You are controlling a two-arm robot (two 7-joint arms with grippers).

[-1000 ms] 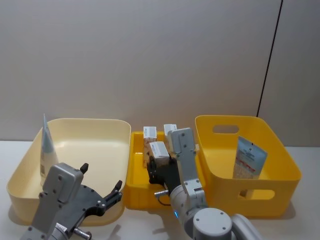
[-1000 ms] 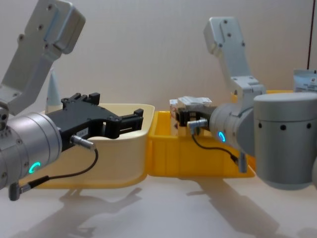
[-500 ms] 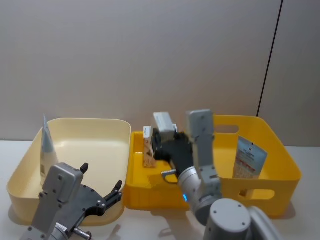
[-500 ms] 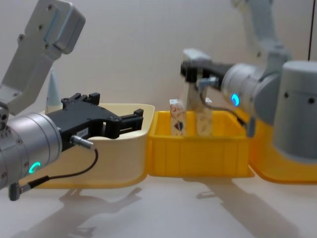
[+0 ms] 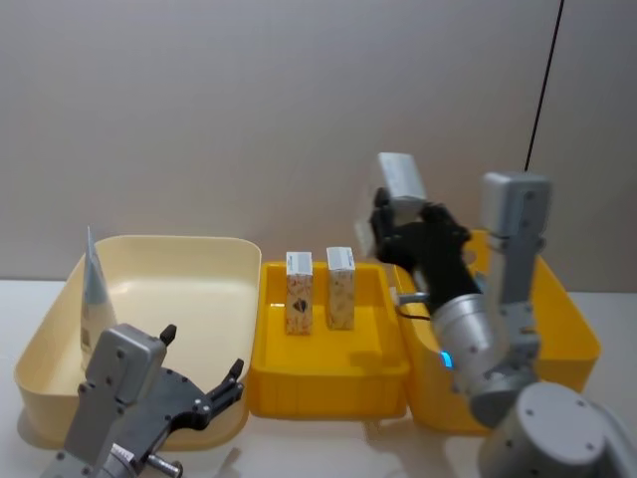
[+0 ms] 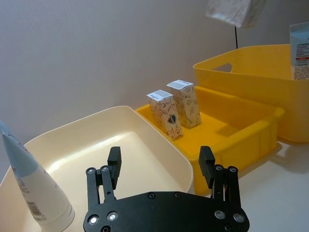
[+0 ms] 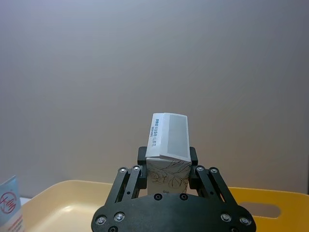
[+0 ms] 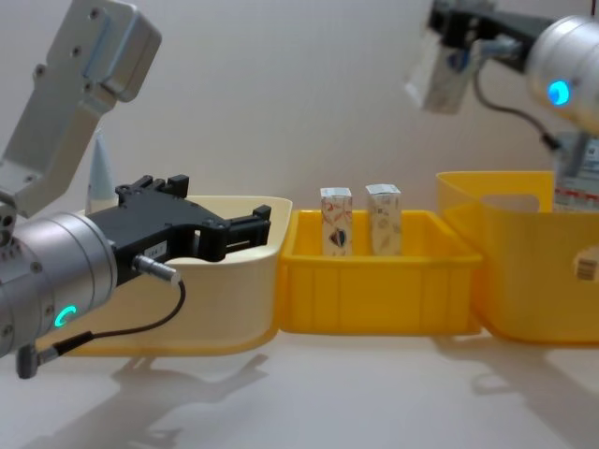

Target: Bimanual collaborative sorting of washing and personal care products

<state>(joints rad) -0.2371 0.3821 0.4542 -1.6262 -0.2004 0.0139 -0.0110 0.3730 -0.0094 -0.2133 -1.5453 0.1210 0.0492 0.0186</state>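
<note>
My right gripper [image 5: 396, 221] is shut on a small white carton [image 5: 399, 183], holding it high in the air above the near-left rim of the large yellow bin [image 5: 569, 329]; the carton [image 7: 168, 144] sits upright between the jaws. Two more cartons [image 5: 299, 292] [image 5: 340, 288] stand side by side in the small yellow tray [image 5: 328, 376]. A pale blue tapered tube [image 5: 93, 289] leans in the left corner of the cream bin [image 5: 199, 261]. My left gripper [image 5: 199, 396] hangs open and empty at the cream bin's front edge. A white-and-blue tube [image 6: 299, 50] stands in the large yellow bin.
The three containers stand in a row touching each other: cream bin [image 8: 225, 290], tray [image 8: 374, 290], large yellow bin [image 8: 524, 281]. A plain wall rises close behind them. Bare tabletop [image 8: 374, 393] runs along the front.
My right gripper has lifted the carton out of the small tray, up and to the right, to above the large yellow bin's edge. The left arm has not moved.
</note>
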